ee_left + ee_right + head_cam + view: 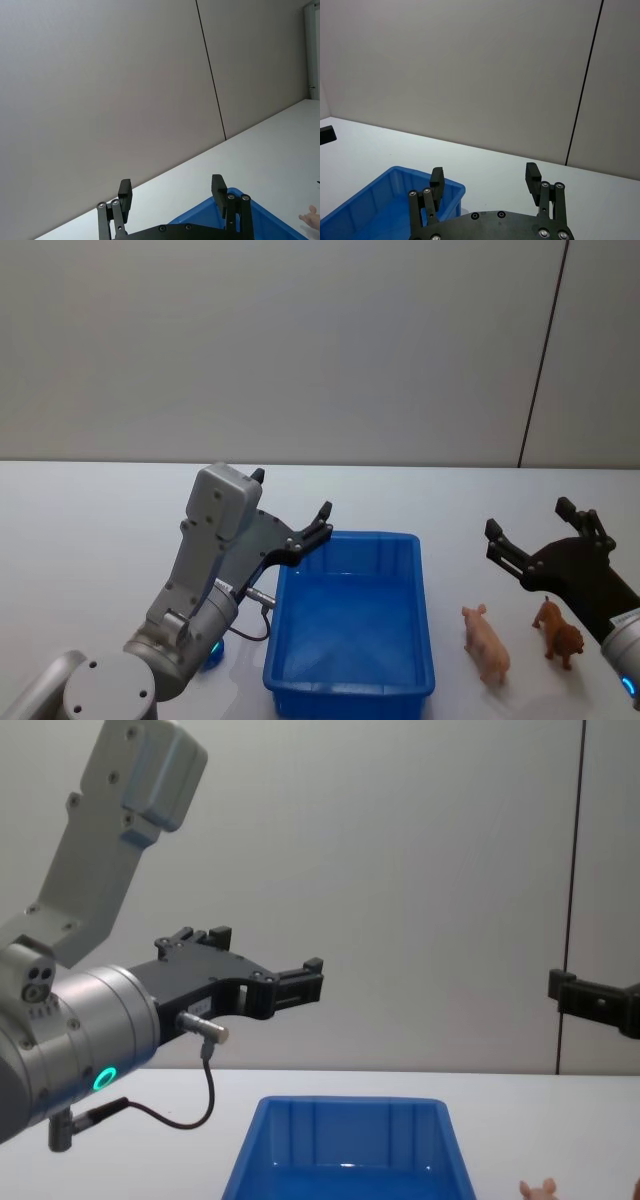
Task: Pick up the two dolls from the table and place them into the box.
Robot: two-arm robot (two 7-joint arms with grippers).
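Nothing is grasped yet: the pink doll point(486, 643) and brown doll point(558, 630) are seen on the bench point(80, 540), right of the box point(350, 695). The left tool point(292, 493) and right tool point(528, 517) are held released, aloft; a descent onto one doll is called for.

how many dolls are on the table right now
2. The pale pink doll stands on the table just right of the blue box. The reddish-brown doll stands beside it, farther right. Both are outside the box, and none looks hidden.
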